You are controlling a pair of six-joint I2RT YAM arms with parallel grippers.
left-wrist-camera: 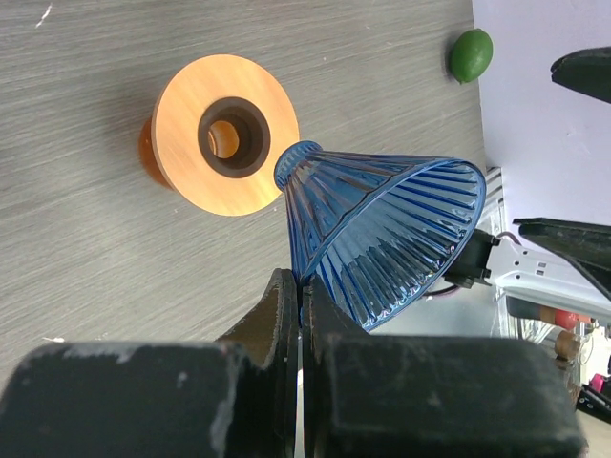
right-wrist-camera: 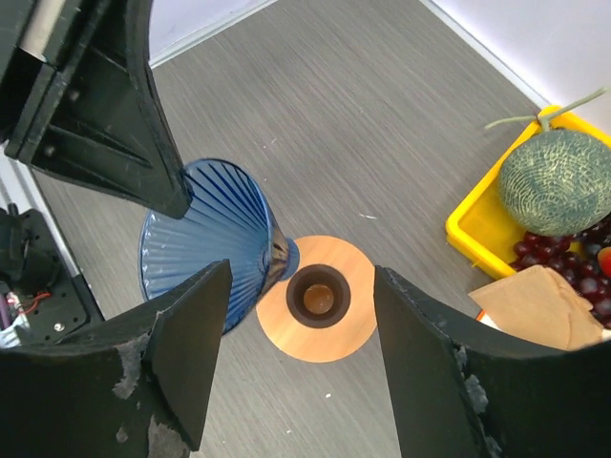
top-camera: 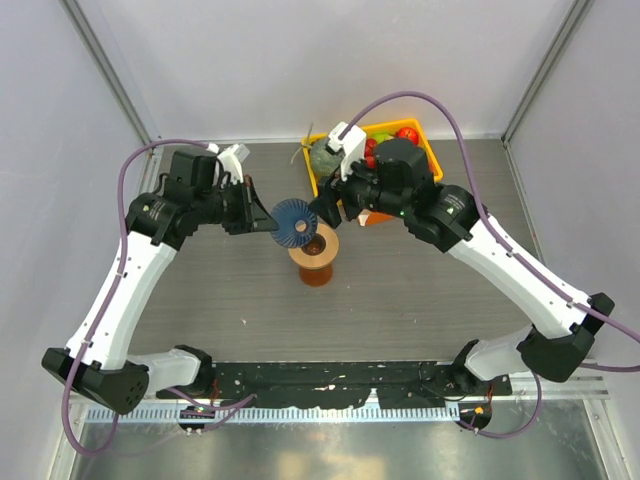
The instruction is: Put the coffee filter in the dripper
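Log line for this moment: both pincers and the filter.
left pincer shut on dripper rim, tipped sideways | right pincer open near stand | filter beside tray, not in dripper

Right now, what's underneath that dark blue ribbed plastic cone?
Held tilted by the left gripper, the dark blue ribbed cone has its narrow tip over the rim of the orange-brown ring-shaped stand; the rest hangs over grey table. The patch directly beneath is hidden.

A gray table (top-camera: 200, 300) with wood lines lies under the left pincer (top-camera: 266, 222), and plain white walls (top-camera: 300, 60) stand past it and on both sides, with gray metal posts (top-camera: 112, 75) in the corners.
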